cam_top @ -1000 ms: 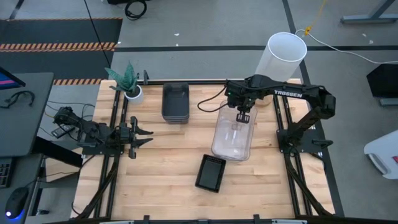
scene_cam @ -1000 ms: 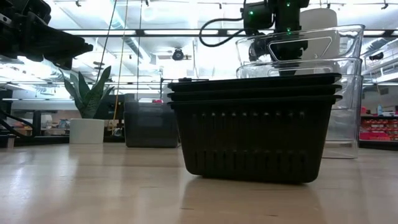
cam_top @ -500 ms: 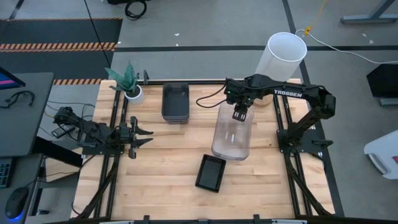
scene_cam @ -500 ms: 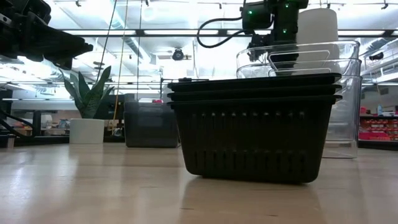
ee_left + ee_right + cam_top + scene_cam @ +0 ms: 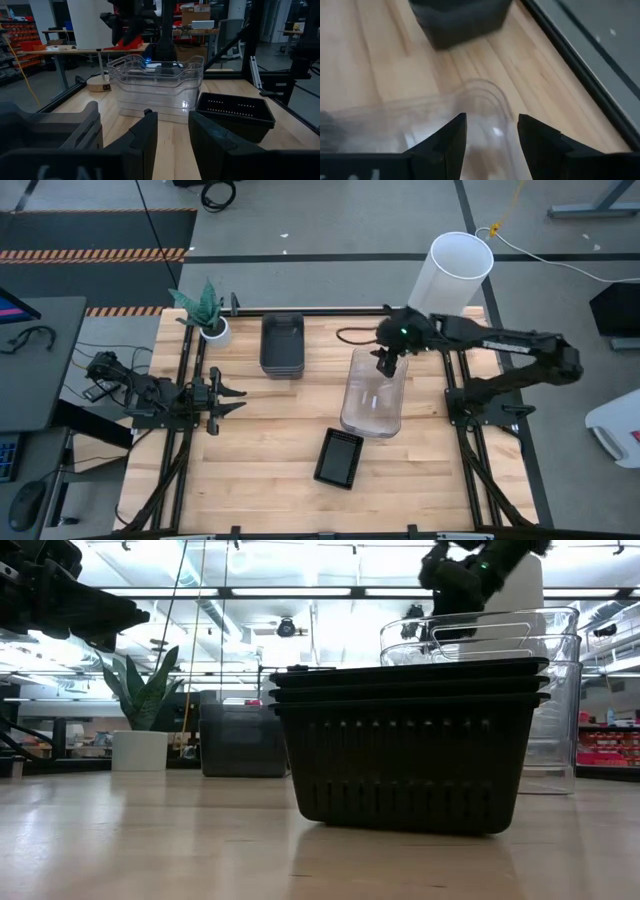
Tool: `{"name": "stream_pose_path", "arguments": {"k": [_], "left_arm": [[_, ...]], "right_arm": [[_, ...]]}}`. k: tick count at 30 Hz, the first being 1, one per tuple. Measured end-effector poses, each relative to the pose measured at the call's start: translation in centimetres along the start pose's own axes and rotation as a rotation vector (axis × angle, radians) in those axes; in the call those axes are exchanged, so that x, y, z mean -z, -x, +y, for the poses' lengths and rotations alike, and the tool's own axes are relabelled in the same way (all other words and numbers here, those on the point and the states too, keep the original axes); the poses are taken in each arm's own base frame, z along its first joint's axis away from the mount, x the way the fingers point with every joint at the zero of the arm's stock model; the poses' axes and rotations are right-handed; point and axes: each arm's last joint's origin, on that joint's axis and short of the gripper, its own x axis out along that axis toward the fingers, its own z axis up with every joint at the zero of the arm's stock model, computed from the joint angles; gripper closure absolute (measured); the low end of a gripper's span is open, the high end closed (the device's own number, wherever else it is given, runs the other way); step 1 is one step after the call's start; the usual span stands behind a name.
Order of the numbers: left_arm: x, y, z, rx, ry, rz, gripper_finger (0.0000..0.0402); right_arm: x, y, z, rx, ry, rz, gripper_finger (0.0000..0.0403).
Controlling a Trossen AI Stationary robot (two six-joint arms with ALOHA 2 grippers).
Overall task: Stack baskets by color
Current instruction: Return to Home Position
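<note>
Right hand (image 5: pixel 385 366) spread above the clear basket stack (image 5: pixel 372 405), left hand (image 5: pixel 236 399) spread, well apart from that stack

Dark jointed arms (image 5: pixel 500 340), black cable (image 5: pixel 352 333) (green light (image 5: pixel 403 332))

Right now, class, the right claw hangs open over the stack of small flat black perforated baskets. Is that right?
No. The right claw hangs open over the stack of large clear transparent baskets, as the high view shows; the black perforated stack stands apart.
</note>
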Motion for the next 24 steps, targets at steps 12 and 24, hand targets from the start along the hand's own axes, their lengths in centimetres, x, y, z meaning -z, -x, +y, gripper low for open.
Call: {"name": "stream_pose_path", "arguments": {"k": [12, 24], "left_arm": [[0.0, 0.0, 0.0, 0.000, 0.000, 0.000, 0.0285], [0.0, 0.0, 0.0, 0.000, 0.000, 0.000, 0.0285]], "right_arm": [[7.7, -0.8, 2.1, -0.172, 0.011, -0.538, 0.0221], [15.5, -3.2, 1.5, -0.240, -0.002, -0.786, 0.0222]]}}
